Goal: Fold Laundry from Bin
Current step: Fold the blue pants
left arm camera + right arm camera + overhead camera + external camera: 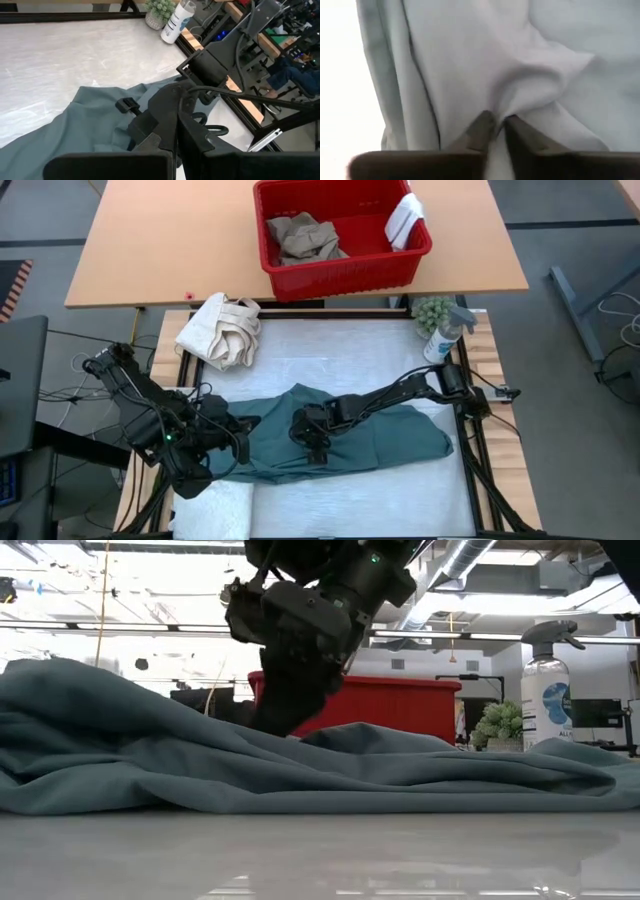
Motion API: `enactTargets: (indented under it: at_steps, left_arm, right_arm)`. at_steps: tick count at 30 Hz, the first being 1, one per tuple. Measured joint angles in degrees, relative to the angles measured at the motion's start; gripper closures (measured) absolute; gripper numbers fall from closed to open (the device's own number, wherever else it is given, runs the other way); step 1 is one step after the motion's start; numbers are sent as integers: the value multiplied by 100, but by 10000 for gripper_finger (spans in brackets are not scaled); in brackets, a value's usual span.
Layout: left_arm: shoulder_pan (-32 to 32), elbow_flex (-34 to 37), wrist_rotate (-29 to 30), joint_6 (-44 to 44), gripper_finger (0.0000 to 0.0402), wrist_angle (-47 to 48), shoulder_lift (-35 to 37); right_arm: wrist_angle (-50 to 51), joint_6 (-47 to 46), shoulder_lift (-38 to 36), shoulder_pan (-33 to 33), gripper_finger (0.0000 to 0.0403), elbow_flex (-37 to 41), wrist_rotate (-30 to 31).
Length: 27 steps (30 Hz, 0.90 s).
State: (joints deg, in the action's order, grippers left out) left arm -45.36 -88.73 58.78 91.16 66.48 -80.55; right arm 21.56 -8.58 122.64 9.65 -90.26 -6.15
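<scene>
The large teal-green garment [380, 435] lies spread across the white mat, rumpled, and fills the low view [300, 770]. My right gripper [314, 442] has come down on its middle and is closing on a fold [499, 125]. My left gripper [240, 430] is shut and stands above the garment's left end. The red bin [345, 272] sits on the far wooden table. Tan trousers [305, 238] lie in it, and a small white cloth [405, 220] hangs over its right rim. A white towel [222, 502] lies flat at the near left. My right gripper is closing on a raised fold [520, 107] near the garment's middle between its two fingertips [480, 127]. It comes slanting down from the table's right side. Creases run out from the fold; the rest of the garment lies on the mat. My left gripper does not touch the garment.
A cream canvas bundle [220, 330] lies at the mat's far left corner. A spray bottle [445, 335] and a small potted plant [432, 310] stand at the far right corner. Bare mat lies between the garment and the far edge.
</scene>
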Motion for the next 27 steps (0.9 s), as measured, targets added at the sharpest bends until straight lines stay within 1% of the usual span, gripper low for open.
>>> enactTargets:
  at_steps: [1, 2, 3, 7, 10, 12, 15, 19, 21, 25, 27]
  left_arm:
    - [0, 0, 0, -16, 401, 1, 0]
    - [0, 0, 1, -45, 401, 2, 0]
    - [0, 0, 1, -66, 401, 2, 0]
    - [0, -1, 9, -174, 401, 4, 0]
    - [2, 0, 49, -196, 401, 6, 0]
    - [2, -1, 52, -198, 401, 5, 0]
    - [2, 0, 52, -200, 401, 4, 0]
    - [2, 0, 58, -202, 401, 7, 0]
    - [2, 0, 101, -204, 401, 7, 0]
    - [3, 0, 113, -204, 401, 7, 0]
    - [2, 0, 127, -204, 401, 7, 0]
  right_arm:
    - [54, 8, -33, 0, 367, 0, 0]
    - [53, 35, -62, -2, 381, 2, 1]
    - [56, 96, -113, -4, 385, -14, 29]
    - [412, 362, -206, -21, 379, -371, 470]
    - [687, 690, -206, -77, 389, -781, 514]
    - [525, 894, -208, -123, 389, -960, 548]
    - [459, 1172, -207, -188, 389, -1208, 755]
    - [257, 1635, -201, -299, 389, -1532, 760]
    - [197, 1845, -206, -356, 389, -1602, 634]
    - [-15, 2546, -195, -448, 389, -1598, -253]
    - [-200, 2799, -195, -455, 389, -1598, -496]
